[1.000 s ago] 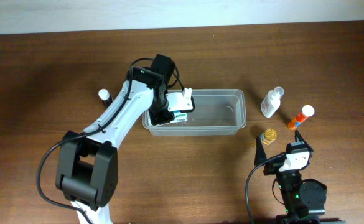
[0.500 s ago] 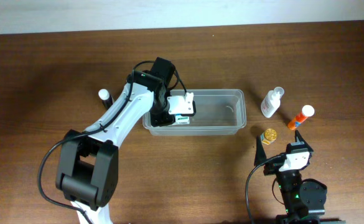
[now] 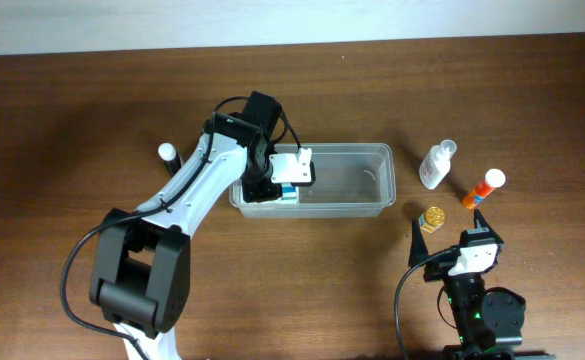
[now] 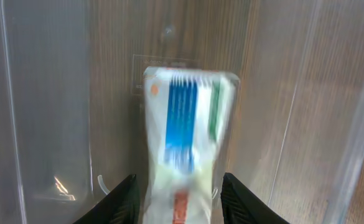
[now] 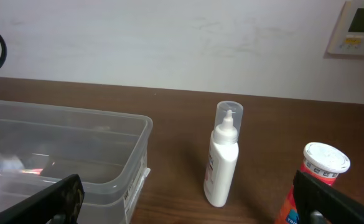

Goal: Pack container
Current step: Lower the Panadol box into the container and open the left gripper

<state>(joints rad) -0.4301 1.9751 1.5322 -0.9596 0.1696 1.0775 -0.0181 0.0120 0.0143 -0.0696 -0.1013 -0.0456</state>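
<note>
The clear plastic container [image 3: 376, 203] lies at the table's middle; its wall also shows in the right wrist view [image 5: 116, 155]. My left gripper [image 3: 284, 178] reaches down into its left end. In the left wrist view the fingers [image 4: 178, 202] are spread, with small gaps on either side of a blurred white box with blue, green and red print [image 4: 188, 118] lying over the container's floor [image 4: 116, 74]. My right gripper [image 3: 450, 226] is open and empty at the front right, low over the table [image 5: 197, 208].
A white squeeze bottle [image 3: 435, 165] [image 5: 222, 155] and an orange bottle with a white cap [image 3: 482, 187] [image 5: 315, 180] are right of the container. A small gold round item [image 3: 432, 216] lies by the right gripper. A small black bottle with a white cap [image 3: 168, 153] stands left of the left arm.
The left gripper has lowered a little into the container's left end with the box, and the box now appears blurred between the spread fingers. The right arm has not moved.
</note>
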